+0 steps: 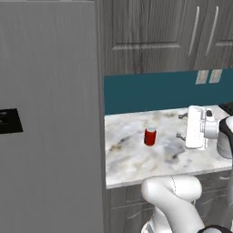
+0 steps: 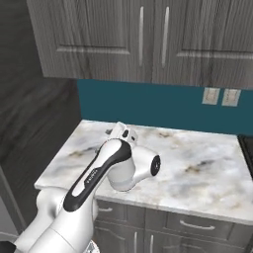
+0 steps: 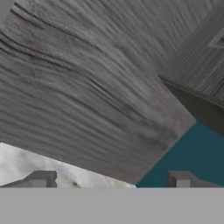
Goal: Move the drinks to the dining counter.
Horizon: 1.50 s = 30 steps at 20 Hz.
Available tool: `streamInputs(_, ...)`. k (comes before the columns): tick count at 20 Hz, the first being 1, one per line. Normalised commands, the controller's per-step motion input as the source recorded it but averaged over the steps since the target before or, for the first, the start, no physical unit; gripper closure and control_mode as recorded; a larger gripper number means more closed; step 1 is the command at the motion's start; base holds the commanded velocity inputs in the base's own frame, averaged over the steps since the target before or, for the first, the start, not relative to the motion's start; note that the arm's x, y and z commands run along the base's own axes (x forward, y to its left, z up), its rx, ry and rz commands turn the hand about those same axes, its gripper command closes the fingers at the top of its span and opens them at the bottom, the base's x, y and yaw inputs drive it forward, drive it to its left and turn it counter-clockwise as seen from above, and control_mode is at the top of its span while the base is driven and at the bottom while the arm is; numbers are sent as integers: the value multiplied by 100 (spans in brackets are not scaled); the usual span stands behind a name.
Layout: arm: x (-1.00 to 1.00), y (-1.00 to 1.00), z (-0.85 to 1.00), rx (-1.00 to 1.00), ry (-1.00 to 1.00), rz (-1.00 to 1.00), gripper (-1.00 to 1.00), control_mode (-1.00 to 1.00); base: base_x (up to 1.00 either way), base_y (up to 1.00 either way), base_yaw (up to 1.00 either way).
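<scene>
One of the drinks, a small red soda can with a silver top, stands upright on the narrow marble counter under the teal backsplash. My gripper hovers just above the counter to the can's right, lying sideways with its open fingers pointing at the can, a short gap away. In the hand view the two fingertips stand wide apart with nothing between them; my gripper faces the grey wood panel and a strip of teal wall. The dining counter is out of view.
A tall grey wood panel walls off the counter's left end. Grey upper cabinets hang above the teal backsplash, which carries two outlets. A dark appliance edge borders the counter on the right.
</scene>
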Motion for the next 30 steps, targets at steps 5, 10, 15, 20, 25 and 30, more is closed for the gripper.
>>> streamInputs(5,0,0,0,0,0,0,-100,100,45,21,32)
streamInputs(10,0,0,0,0,0,0,-100,100,40,4,26)
streamInputs(15,0,0,0,0,0,0,-100,100,6,0,7)
streamInputs(20,0,0,0,0,0,0,-100,100,0,0,0)
streamInputs(25,0,0,0,0,0,0,-100,100,0,0,0)
streamInputs(30,14,-1,-16,0,8,0,-100,-100,0,0,0)
